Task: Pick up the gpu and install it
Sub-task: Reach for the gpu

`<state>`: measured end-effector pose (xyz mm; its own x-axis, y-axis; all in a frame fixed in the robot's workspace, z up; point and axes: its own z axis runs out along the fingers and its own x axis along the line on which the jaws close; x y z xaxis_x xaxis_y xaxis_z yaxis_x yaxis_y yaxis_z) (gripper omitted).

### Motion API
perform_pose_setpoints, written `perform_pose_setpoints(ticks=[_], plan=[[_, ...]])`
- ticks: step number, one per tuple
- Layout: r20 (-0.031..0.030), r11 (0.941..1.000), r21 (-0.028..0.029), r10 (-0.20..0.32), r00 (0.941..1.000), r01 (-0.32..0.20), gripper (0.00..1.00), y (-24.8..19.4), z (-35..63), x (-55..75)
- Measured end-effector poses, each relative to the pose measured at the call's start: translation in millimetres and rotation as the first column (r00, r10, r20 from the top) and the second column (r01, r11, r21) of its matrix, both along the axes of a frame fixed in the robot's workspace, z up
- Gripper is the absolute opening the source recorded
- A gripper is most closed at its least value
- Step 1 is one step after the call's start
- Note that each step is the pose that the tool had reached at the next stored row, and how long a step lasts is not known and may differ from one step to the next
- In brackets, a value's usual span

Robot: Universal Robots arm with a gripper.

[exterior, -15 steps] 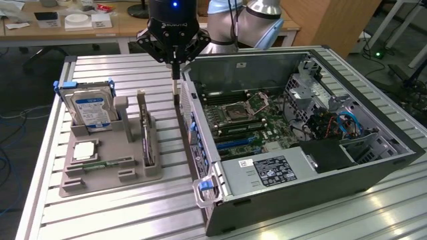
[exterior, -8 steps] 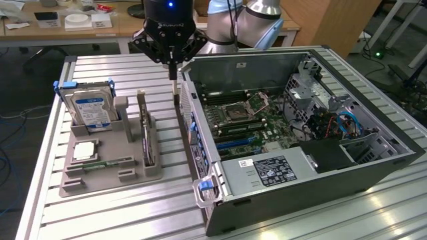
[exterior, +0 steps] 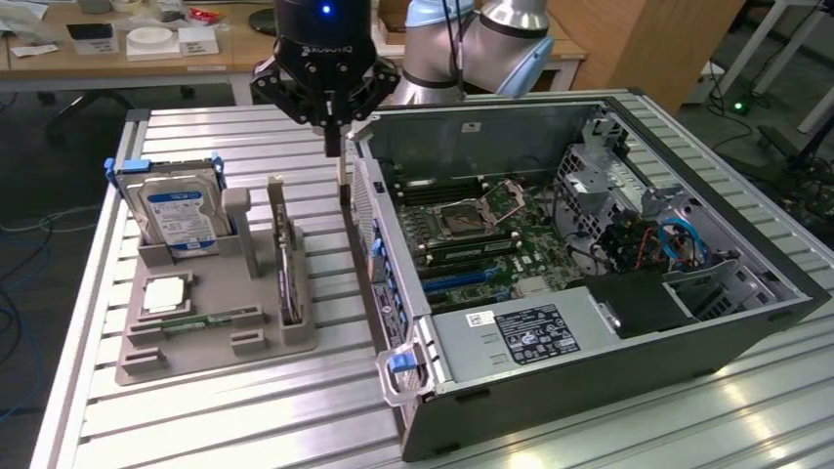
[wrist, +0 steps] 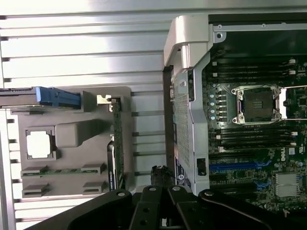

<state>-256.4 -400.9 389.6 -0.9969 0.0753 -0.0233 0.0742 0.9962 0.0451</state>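
The gpu (exterior: 284,272) stands on its long edge in a slot of the grey holder tray (exterior: 261,342), its metal bracket end rising at the far side. The wrist view looks down on the gpu (wrist: 116,143) as a thin green strip. My black gripper (exterior: 334,147) hangs shut with nothing in it, above the gap between the tray and the open computer case (exterior: 573,244). It is higher than the card and off to the exterior view's right. Its joined fingertips (wrist: 160,171) sit beside the case's rear wall.
The tray also holds an upright hard drive (exterior: 183,217), a flat processor chip (exterior: 164,293) and a memory stick (exterior: 198,320). Inside the case lie the motherboard's open processor socket (wrist: 256,103) and blue expansion slots (wrist: 235,166). A slatted metal table (exterior: 234,420) carries everything.
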Motion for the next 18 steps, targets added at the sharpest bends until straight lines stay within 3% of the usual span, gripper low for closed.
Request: perform_pose_setpoints(ticks=[18], plan=[[0.0000,1.0000,0.0000,0.000,1.0000,0.000,0.11,-0.3,-0.8,-12.0]])
